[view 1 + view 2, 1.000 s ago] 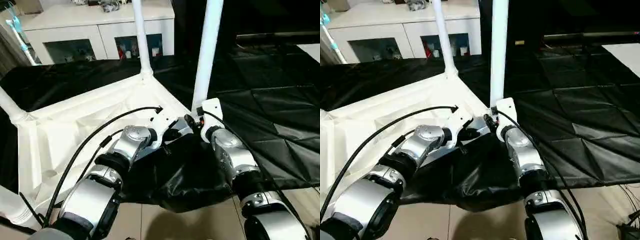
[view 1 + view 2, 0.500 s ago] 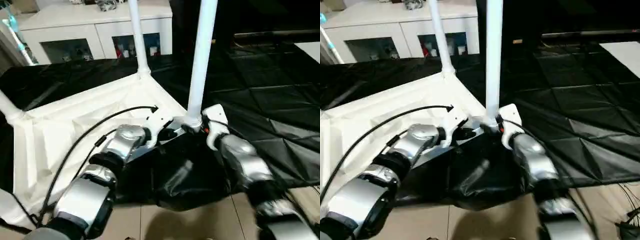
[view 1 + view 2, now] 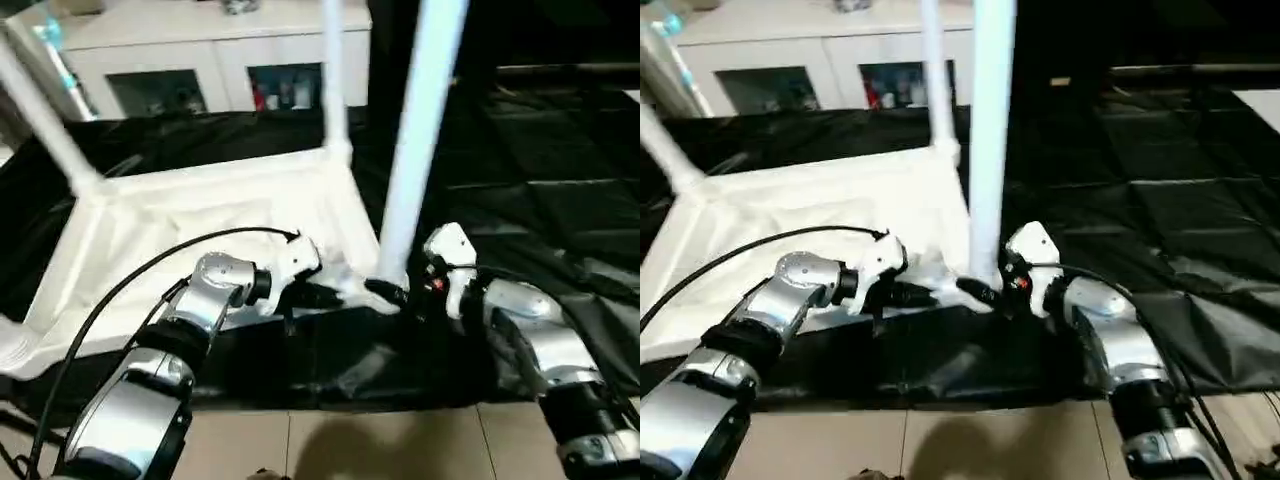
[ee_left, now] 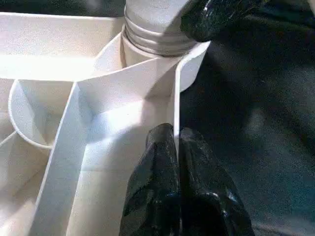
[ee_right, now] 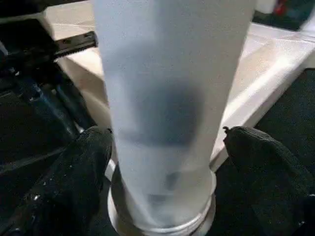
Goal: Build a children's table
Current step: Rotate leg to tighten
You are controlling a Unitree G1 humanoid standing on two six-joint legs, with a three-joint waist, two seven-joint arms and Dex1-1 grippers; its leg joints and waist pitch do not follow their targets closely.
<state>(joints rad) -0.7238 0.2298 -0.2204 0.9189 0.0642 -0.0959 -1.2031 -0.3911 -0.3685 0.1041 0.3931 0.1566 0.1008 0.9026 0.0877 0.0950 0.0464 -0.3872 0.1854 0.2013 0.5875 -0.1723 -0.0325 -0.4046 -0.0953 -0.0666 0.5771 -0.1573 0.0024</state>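
Nearest you, your two silver forearms are reaching over the edge of the black-covered table [image 3: 560, 170]. Your left gripper [image 4: 175, 142] is keeping its jaws closed on the thin raised rim of the white top [image 3: 200, 215], which is lying upside down on the table. Your right gripper [image 5: 167, 147] is holding its jaws wide open, one black finger [image 5: 78, 167] on each side of the near leg [image 3: 415, 140], close to the tube but not pressing it. That leg is standing upright in the near corner socket [image 4: 152, 44]. Farther off, another leg [image 3: 333, 75] is rising from the far corner. Behind the table, a white glass-door cabinet [image 3: 220, 60] is standing.
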